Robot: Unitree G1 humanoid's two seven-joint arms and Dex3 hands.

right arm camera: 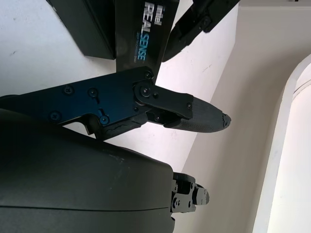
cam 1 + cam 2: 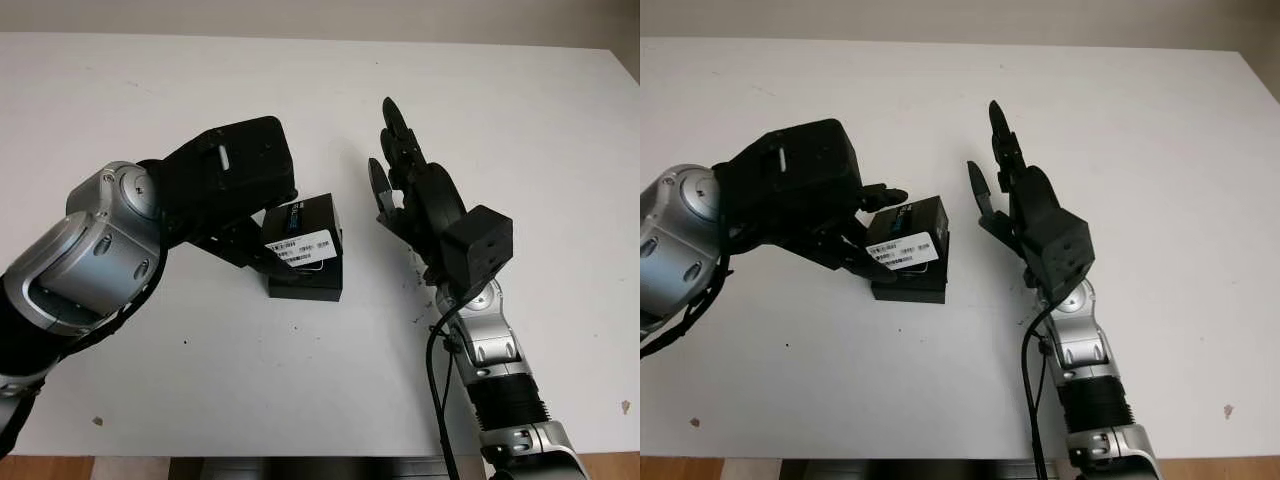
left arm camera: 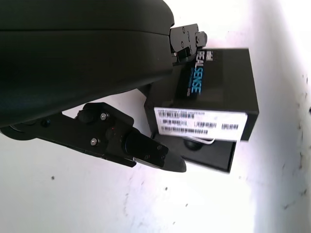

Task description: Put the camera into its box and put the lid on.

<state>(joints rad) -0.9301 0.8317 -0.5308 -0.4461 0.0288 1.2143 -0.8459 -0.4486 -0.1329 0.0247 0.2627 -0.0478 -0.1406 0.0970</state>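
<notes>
A black box lid (image 2: 305, 225) with a white label and blue "REALSENSE" lettering (image 3: 194, 80) sits tilted over the black box base (image 2: 305, 285) in the middle of the table. My left hand (image 2: 278, 232) is open around the lid, one finger (image 3: 187, 39) on its far side and another (image 3: 150, 153) on its near side. The lid covers most of the base. In the gap under the lid, a dark rounded part and a thin white cable (image 3: 206, 141) lie inside the base. My right hand (image 2: 385, 150) is open and points forward just to the right of the box, apart from it.
The white table (image 2: 200, 400) carries a few small dark specks near its front edge. My left forearm (image 2: 90, 260) crosses the table's left side and my right forearm (image 2: 490, 360) rises from the bottom right.
</notes>
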